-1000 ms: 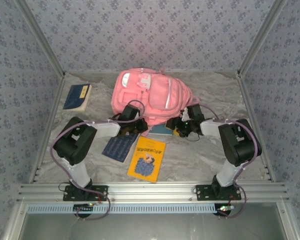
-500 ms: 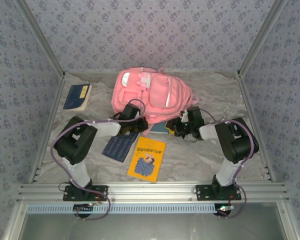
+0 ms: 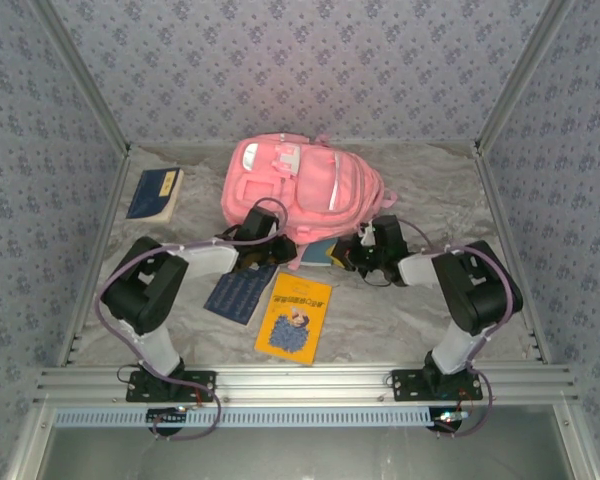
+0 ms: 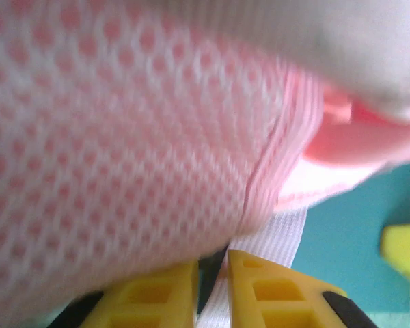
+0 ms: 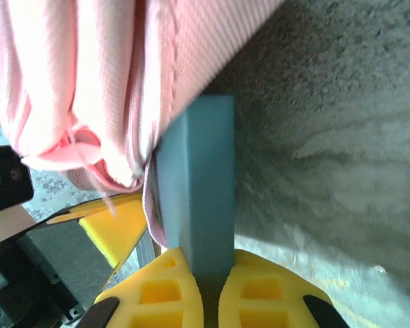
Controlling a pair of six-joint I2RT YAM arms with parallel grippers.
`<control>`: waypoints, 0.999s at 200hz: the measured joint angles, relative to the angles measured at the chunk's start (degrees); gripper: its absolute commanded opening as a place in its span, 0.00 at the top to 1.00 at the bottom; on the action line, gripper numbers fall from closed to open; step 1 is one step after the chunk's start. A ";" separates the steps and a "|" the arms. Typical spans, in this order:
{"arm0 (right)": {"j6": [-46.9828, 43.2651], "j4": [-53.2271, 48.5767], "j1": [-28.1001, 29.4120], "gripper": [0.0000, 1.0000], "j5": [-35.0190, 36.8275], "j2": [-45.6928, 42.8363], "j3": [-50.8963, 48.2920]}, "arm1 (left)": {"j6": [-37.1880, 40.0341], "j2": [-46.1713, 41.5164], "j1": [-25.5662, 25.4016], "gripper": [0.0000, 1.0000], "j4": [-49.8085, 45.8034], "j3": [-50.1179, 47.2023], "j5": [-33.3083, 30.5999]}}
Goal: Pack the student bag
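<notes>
The student bag (image 3: 295, 185), pink with white patches, lies at the back middle of the table. A teal book (image 3: 320, 252) lies at its near edge, partly under it. My right gripper (image 3: 352, 255) comes in from the right and is shut on the teal book's (image 5: 205, 198) edge, one yellow finger (image 5: 162, 287) on each face. My left gripper (image 3: 270, 252) presses against the bag's pink mesh (image 4: 123, 137). Its jaws (image 4: 212, 263) stand a narrow gap apart, with a white webbing strap (image 4: 273, 239) running down into the gap.
A yellow and blue book (image 3: 293, 318) and a dark blue book (image 3: 240, 293) lie on the marble table in front of the arms. A blue book (image 3: 156, 193) sits at the back left. Patterned walls close in the left, right and back.
My right gripper has closed on the teal book's edge and moved slightly left. My left gripper's jaws have parted a little at the bag.
</notes>
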 measured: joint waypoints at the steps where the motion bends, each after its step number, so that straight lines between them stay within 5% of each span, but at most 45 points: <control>1: -0.09 -0.17 0.00 1.00 0.04 -0.22 -0.04 | 0.13 -0.22 0.00 0.70 -0.22 -0.02 -0.04; 64: -9.77 -23.65 0.00 1.00 9.40 -22.97 -1.27 | -1.36 -15.52 -0.33 0.50 -9.40 -1.55 -4.37; 127: -14.84 -36.24 0.00 1.00 10.86 -40.57 -0.26 | -0.63 -22.23 -0.90 0.16 -12.00 -2.64 -2.10; 200: -16.68 -41.68 0.44 1.00 8.52 -43.41 5.60 | 1.53 -23.69 -0.94 0.12 -9.11 -2.01 5.62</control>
